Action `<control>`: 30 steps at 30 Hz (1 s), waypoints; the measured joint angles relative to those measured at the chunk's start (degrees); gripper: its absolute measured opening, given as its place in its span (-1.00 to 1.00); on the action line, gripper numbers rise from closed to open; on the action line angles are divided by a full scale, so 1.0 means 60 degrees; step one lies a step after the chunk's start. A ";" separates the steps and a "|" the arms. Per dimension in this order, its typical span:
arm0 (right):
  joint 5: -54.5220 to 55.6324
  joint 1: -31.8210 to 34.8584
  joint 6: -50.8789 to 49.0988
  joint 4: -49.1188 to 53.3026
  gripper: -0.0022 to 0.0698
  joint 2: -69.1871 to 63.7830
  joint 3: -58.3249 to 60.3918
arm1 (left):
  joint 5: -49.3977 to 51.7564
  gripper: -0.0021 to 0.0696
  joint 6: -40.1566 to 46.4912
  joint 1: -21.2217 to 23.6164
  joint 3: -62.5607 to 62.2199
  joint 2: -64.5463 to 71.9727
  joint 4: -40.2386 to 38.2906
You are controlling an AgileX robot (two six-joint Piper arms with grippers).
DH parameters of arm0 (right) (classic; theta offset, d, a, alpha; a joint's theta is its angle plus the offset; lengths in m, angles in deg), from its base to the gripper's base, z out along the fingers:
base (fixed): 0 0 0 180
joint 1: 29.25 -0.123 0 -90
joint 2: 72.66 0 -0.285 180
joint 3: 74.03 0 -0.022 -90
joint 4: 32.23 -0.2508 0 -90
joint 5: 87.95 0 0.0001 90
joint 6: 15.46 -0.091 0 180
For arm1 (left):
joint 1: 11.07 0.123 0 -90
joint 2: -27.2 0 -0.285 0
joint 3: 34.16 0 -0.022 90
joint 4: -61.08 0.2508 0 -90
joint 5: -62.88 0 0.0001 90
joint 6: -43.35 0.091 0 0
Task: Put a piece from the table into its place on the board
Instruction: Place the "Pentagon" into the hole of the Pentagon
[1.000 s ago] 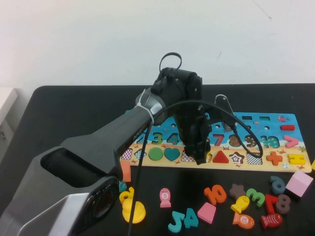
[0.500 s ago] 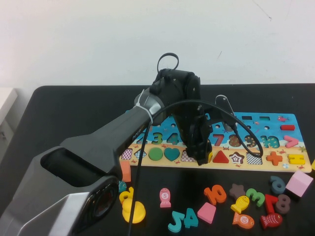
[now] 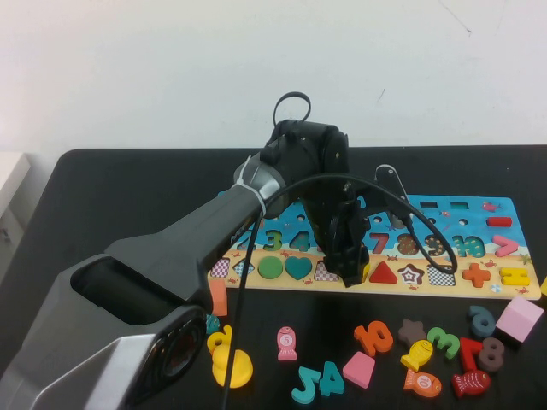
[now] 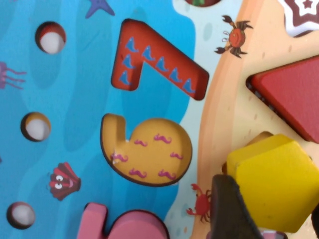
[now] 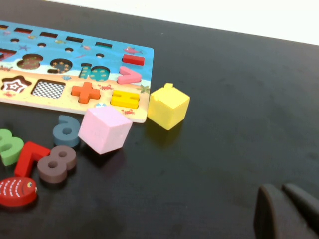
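My left gripper (image 3: 352,275) hangs low over the sandy strip of the board (image 3: 444,213), between the teal heart and the red triangle. It is shut on the piece (image 4: 276,181), a yellow pentagon block gripped between two dark fingers (image 4: 230,204). The piece sits slightly tilted over its place, which is almost wholly hidden under it; only a bit of rim (image 4: 260,138) shows. In the high view just a yellow sliver of the piece (image 3: 366,272) peeks past the gripper. My right gripper (image 5: 281,191) rests shut low over the table (image 5: 229,99), right of the board.
A green circle (image 3: 271,267), teal heart (image 3: 298,267) and red triangle (image 3: 383,273) fill cut-outs beside the gripper. Loose numbers, fish, a yellow duck (image 3: 231,363) and a pink cube (image 3: 519,318) lie in front of the board. A yellow house-shaped block (image 5: 168,106) stands at its right end.
My left gripper is holding still over the board with the piece in it. Nothing on the table has moved.
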 joint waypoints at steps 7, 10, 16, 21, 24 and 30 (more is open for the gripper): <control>0.0000 0.0000 0.0000 0.0000 -0.89 0.0000 0.0000 | -0.0097 -0.10 0.0000 0.0000 0.0000 0.0000 0.0000; 0.0000 0.0000 0.0000 0.0000 -0.89 0.0000 0.0000 | -0.0138 -0.09 0.0000 0.0000 0.0000 0.0000 0.0000; 0.0000 0.0000 0.0000 0.0000 -0.89 0.0000 0.0000 | -0.0154 -0.06 -0.0088 0.0000 0.0000 0.0000 -0.0185; 0.0000 0.0000 0.0000 0.0000 -0.89 0.0000 0.0000 | -0.0114 0.12 -0.0145 0.0000 0.0000 0.0000 -0.0247; 0.0000 0.0000 0.0000 0.0000 -0.89 0.0000 0.0000 | -0.0080 0.23 -0.0257 0.0000 0.0000 0.0000 -0.0230; 0.0000 0.0000 0.0000 0.0000 -0.89 0.0000 0.0000 | -0.0080 0.27 -0.0543 0.0000 0.0000 0.0000 0.0270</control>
